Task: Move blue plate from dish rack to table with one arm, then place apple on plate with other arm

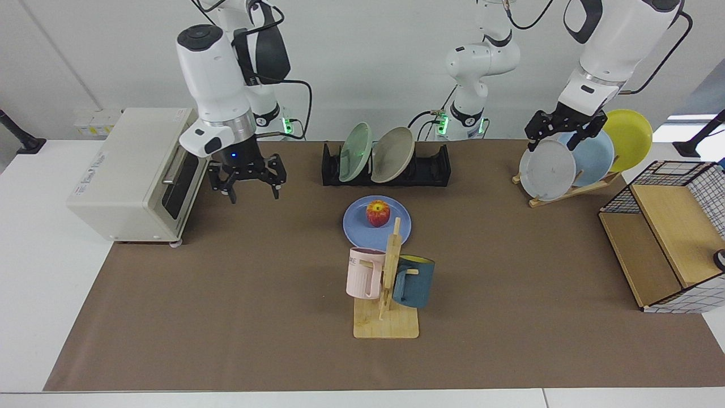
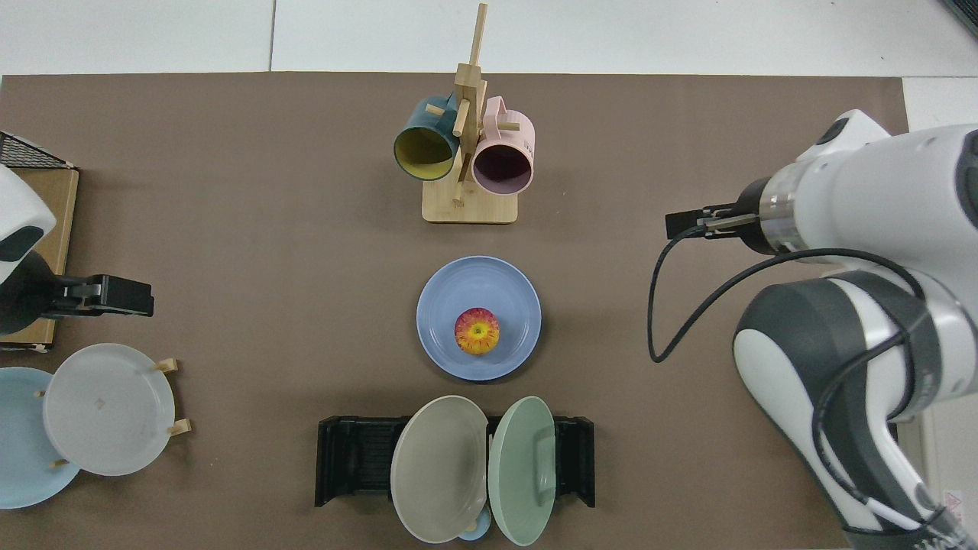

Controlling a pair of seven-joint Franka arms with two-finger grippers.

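Well off to the side of your right gripper [image 1: 247,181], toward the middle of the brown mat on the table [image 1: 226,294], sits the round periwinkle-blue plate [image 1: 358,226] with the small red-and-yellow apple [image 1: 378,213] resting right on it. That gripper hangs in the air just in front of the cream toaster oven [image 1: 136,173], pointing down, fingers spread apart with nothing between them. From above you can make it out, sticking out clear of the arm body.

Your left gripper [image 1: 563,129] is way over on the other side, up at the pale wooden slanted stand [image 1: 572,190], hovering high up in front of and clear of the grey plate [image 1: 546,170] with the paler sky-blue plate [image 1: 595,153] and the yellow plate [image 1: 631,139] stacked behind it. Its fingers look spread, and they don't touch the grey rim. In the top view it shows as the black block [image 2: 114,296] above that stand.

The low black slotted dish rack [image 1: 436,167] sits between the two grippers, just behind the blue plate and apart from it, holding a pale green plate [image 1: 355,150] and a beige plate [image 1: 392,154] leaning on edge. On the near side of the blue plate, very close, is the wooden mug tree [image 1: 388,306] with a pink mug [image 1: 362,273] and a dark teal mug [image 1: 414,281]. Beyond your left gripper there's a wire-and-wood basket [image 1: 668,238].
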